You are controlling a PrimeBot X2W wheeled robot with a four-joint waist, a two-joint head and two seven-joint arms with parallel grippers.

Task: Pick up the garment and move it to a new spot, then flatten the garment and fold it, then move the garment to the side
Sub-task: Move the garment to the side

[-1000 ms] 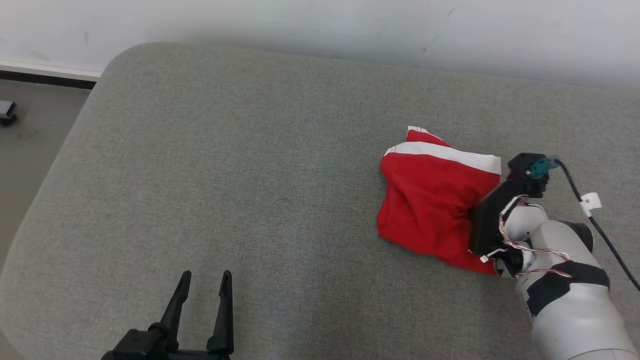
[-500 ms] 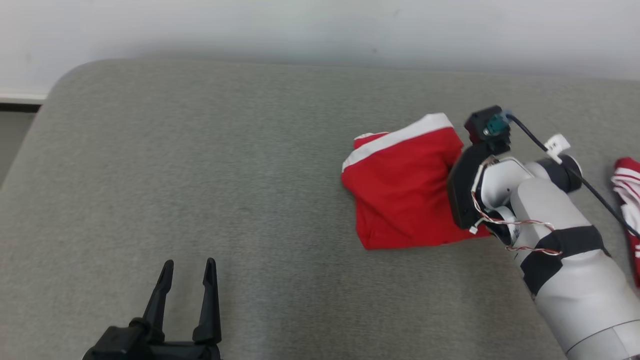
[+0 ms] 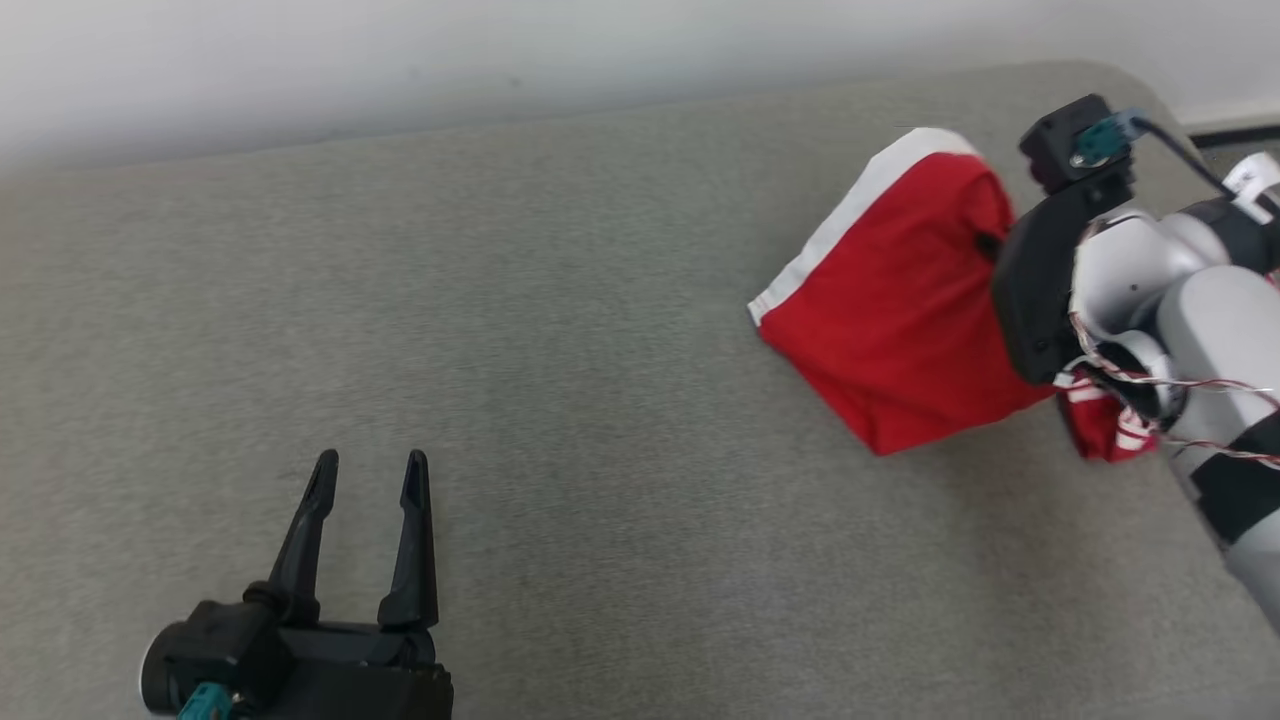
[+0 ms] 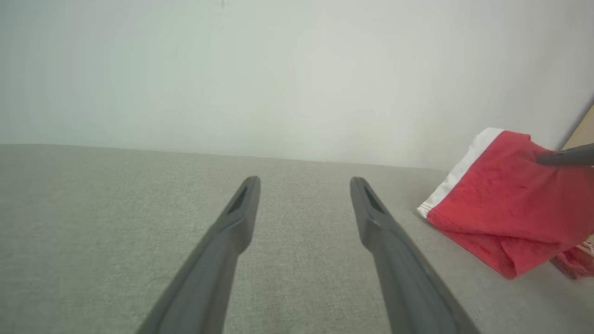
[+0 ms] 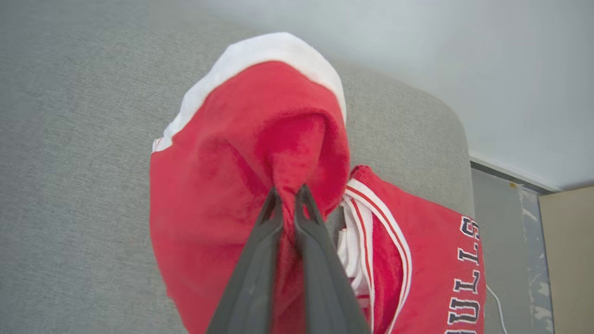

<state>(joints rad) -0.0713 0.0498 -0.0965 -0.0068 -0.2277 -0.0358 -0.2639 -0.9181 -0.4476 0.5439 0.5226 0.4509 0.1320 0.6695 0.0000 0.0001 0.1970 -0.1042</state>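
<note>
The grey pad [image 3: 500,350] takes up most of the head view. Its far edge runs along the wall [image 3: 400,60], and its far right corner is rounded, with a strip of floor [image 5: 506,222] beyond it. Left of the garment [image 3: 900,320] the pad lies bare and wide, right across to the left gripper [image 3: 370,460].

The garment is red with a white band. It sits near the pad's far right corner, bunched and pulled up at its right side where it is pinched. I cannot tell whether its low corner touches the pad. Just beside it, partly under the right arm, lies a red jersey [image 5: 417,260] with white stripes and dark letters.

The right gripper [image 5: 287,190] has its 2 fingers clamped together on a fold of the garment. The left gripper hovers low over bare pad, well apart from the garment, fingers spread with nothing between them.

Count: 1 pad, 2 red pieces of clothing, 2 grippers.
</note>
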